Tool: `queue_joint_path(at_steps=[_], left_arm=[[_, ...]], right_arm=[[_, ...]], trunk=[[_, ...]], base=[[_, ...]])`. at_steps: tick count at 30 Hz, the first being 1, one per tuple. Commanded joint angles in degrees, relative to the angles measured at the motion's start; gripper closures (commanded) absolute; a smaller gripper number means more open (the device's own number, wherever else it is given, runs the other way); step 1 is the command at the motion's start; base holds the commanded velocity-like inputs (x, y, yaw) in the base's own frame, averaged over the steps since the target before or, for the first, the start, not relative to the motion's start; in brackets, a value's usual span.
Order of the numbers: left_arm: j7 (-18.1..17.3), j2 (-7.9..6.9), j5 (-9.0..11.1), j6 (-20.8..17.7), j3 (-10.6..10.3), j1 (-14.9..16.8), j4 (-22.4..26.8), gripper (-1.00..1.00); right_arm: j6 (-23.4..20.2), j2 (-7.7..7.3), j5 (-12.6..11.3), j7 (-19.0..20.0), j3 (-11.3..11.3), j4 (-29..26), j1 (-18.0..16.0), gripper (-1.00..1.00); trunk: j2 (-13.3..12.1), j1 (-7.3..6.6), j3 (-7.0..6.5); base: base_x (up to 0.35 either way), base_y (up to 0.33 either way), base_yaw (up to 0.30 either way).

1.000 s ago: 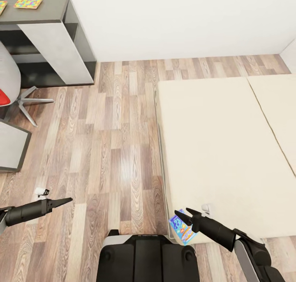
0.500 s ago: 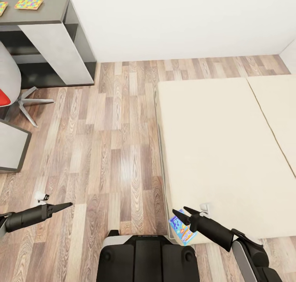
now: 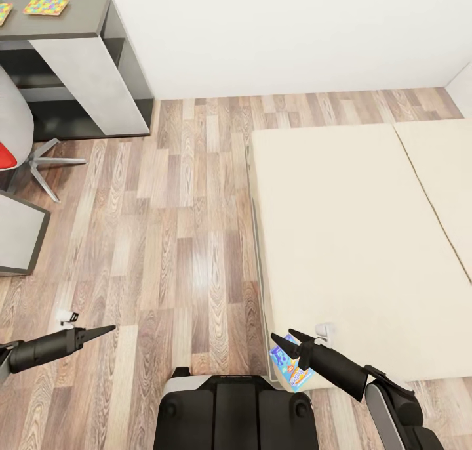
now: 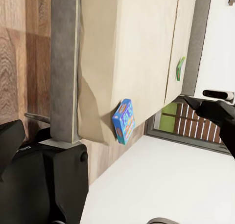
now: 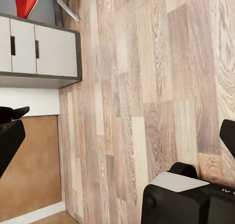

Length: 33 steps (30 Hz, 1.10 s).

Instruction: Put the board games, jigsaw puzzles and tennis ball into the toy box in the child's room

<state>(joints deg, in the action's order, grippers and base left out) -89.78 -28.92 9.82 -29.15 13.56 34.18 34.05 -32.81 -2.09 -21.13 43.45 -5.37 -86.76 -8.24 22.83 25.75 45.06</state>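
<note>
Wood floor (image 3: 177,240) lies bare beside the bed (image 3: 347,240), blue board game (image 3: 290,365) at its edge.

A bright blue board game (image 3: 289,365) with cartoon art lies flat at the near left corner of the bed (image 3: 354,240), at about 6 o'clock in the head view, its long side tilted off the bed's edge. A second, green-and-white board game (image 4: 180,68) sits far along the mattress in the left wrist view. The bed's beige mattress spans from 3 to 5 o'clock. Up at 11 o'clock, two multicoloured jigsaw puzzles (image 3: 45,4) lie flat on the dark grey table (image 3: 72,23), just beside each other.
</note>
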Motion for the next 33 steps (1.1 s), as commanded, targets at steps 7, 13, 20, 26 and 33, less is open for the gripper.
queue_joint_path(at_steps=[7, 13, 20, 26, 33], left_arm=[[-0.22, 0.01, -0.07, -0.53, 0.03, 0.01, -0.54, -1.0], [-0.22, -0.07, -0.07, -0.54, 0.11, 0.01, -1.03, -1.0], [-0.22, 0.0, -0.22, -0.49, -0.01, 0.01, -1.12, -1.0], [-0.22, 0.01, -0.24, -0.47, 0.03, 0.01, -1.17, -1.0], [-0.22, 0.01, -0.25, -0.47, 0.0, 0.01, -1.18, -1.0]], right_arm=[[-0.38, 0.04, -0.36, 0.06, 0.01, -0.02, -0.02, -1.0], [-0.25, 0.13, -0.33, 0.0, 0.15, 0.03, -0.02, -1.0], [-0.11, 0.15, -0.32, -0.01, 0.63, -0.02, -0.02, -1.0], [0.0, 0.15, -0.28, -0.06, 1.98, -0.06, -0.02, -1.0], [0.02, 0.15, -0.25, -0.01, 2.41, -0.07, -0.02, -1.0]], trunk=[[0.08, 0.03, 0.06], [0.08, 0.03, 0.05], [0.08, 0.03, -0.33], [0.08, 0.03, -0.85], [0.08, 0.03, -1.5]], base=[[0.0, 0.0, 0.0], [0.0, 0.0, 0.0], [0.0, 0.0, 0.0], [0.0, 0.0, 0.0], [0.0, 0.0, 0.0]])
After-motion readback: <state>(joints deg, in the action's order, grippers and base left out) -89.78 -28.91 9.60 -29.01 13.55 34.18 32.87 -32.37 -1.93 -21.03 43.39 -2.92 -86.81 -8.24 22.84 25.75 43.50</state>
